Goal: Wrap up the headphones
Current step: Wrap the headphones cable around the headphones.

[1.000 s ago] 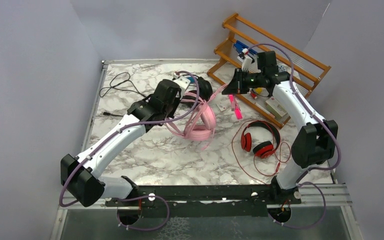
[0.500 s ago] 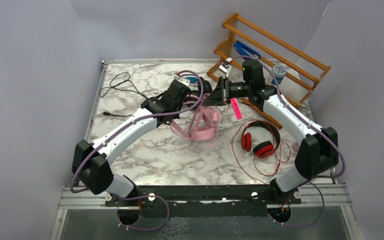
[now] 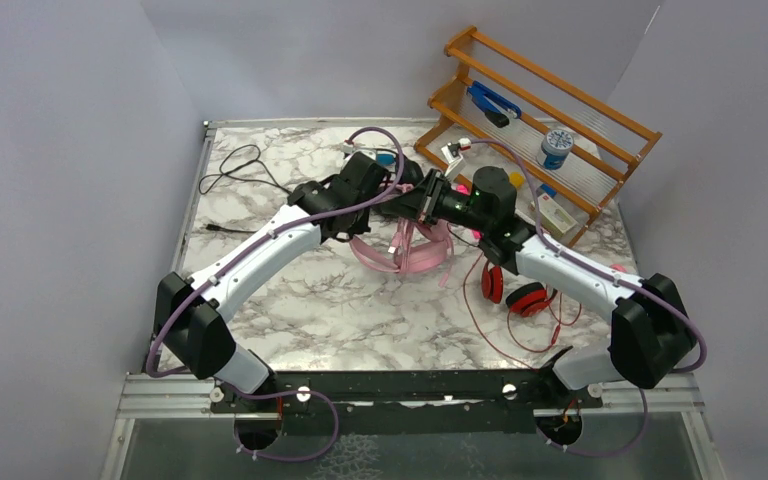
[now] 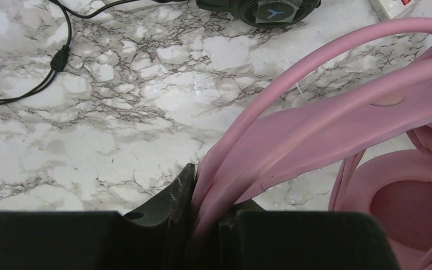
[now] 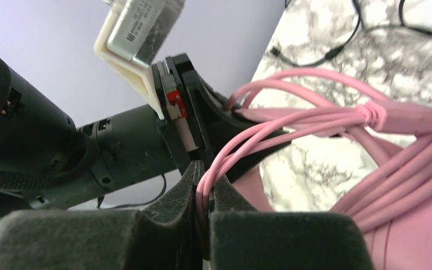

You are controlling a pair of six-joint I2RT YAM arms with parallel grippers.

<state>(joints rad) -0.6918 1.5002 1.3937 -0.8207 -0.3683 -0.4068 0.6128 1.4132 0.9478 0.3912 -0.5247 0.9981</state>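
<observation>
Left wrist: left tool (image 4: 203, 194) clamps the smooth pink headband (image 4: 343, 129); right tool (image 5: 207, 181) pinches its thin cable (image 5: 315, 117).

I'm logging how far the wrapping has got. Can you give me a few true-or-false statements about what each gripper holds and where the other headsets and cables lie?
1. The left gripper is shut on the band of the pink headphones. True.
2. The right gripper is open and empty. False: it is shut on the pink cable.
3. The red headphones lie on the table, with neither gripper on them. True.
4. The black cable is wound around the pink headphones. False: it lies loose on the table at the far left, apart from them.
</observation>
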